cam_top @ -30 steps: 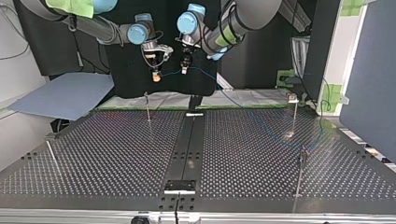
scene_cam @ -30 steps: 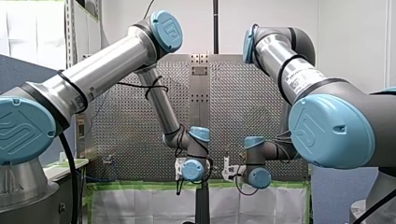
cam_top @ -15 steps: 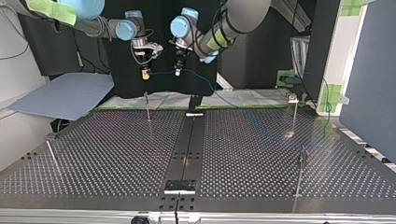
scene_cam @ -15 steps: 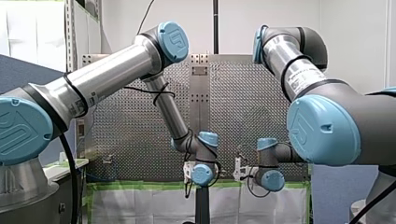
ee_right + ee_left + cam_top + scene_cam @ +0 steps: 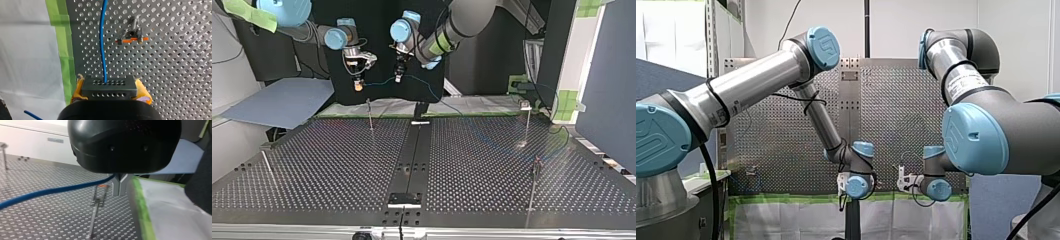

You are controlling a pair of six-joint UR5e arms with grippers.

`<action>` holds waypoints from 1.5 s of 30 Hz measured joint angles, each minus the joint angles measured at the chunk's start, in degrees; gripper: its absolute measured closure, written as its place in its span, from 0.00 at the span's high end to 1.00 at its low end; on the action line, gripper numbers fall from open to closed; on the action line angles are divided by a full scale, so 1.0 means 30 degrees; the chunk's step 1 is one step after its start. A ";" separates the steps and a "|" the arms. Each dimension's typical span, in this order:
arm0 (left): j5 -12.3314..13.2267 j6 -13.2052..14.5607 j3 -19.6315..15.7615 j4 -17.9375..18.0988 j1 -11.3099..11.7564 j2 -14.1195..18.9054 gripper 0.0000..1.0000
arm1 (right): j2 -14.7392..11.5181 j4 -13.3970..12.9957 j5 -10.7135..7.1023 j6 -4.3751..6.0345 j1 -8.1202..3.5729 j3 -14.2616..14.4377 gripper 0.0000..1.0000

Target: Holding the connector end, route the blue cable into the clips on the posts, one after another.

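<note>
Both arms point their wrists forward, towards the upright board. My right gripper (image 5: 358, 85) clamps the connector (image 5: 109, 89) between yellow pads (image 5: 143, 92). My left gripper (image 5: 119, 186), fingers closed, pinches the cable (image 5: 50, 192), which spans the gap between them in front of the board.

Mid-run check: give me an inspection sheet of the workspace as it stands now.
Surface: upright perforated metal board, green tape along one edge.
Job's things: blue cable strung from my right gripper to my left gripper, then trailing over the board; orange clip beside it, not holding it; thin metal post standing nearby.
Clutter: nothing seen.
Grippers: my right gripper, yellow pads, shut on the dark grey connector block; my left gripper shut on the cable.
Cables: black cable looped round my left arm.
Surroundings: grey-blue sheet at the top view's left.
</note>
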 joint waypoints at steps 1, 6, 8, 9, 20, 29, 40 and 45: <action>-0.0013 -0.0008 0.0181 -0.0169 -0.0043 -0.0179 0.00 | -0.0011 0.0145 -0.0050 -0.0134 -0.0030 -0.0049 0.00; -0.0247 -0.0042 0.1246 -0.1043 -0.0288 -0.1094 0.00 | -0.0336 0.0573 -0.0354 -0.0379 -0.0210 -0.0127 0.00; -0.0396 -0.0046 0.1695 -0.1326 -0.0346 -0.1236 0.00 | -0.0508 0.0690 -0.0395 -0.0357 -0.0248 -0.0129 0.00; -0.0456 -0.0050 0.1876 -0.1443 -0.0366 -0.1268 0.00 | -0.0668 0.0825 -0.0407 -0.0297 -0.0279 -0.0132 0.00; -0.0887 -0.0097 0.4191 -0.2248 -0.0684 -0.1356 0.00 | -0.1423 0.1335 -0.0592 0.0547 -0.0598 -0.0131 0.00; -0.0971 -0.0225 0.5963 -0.3202 -0.1099 -0.2643 0.00 | -0.1220 0.0898 -0.0762 0.0871 -0.1014 -0.0132 0.00; -0.1282 -0.0310 0.6587 -0.2916 -0.1106 -0.3021 0.00 | -0.0004 0.0058 -0.1620 0.1289 -0.1804 -0.0607 0.00; -0.1066 -0.0317 0.6606 -0.2613 -0.0988 -0.3049 0.00 | 0.0059 0.0334 -0.2003 0.1324 -0.2120 -0.1102 0.00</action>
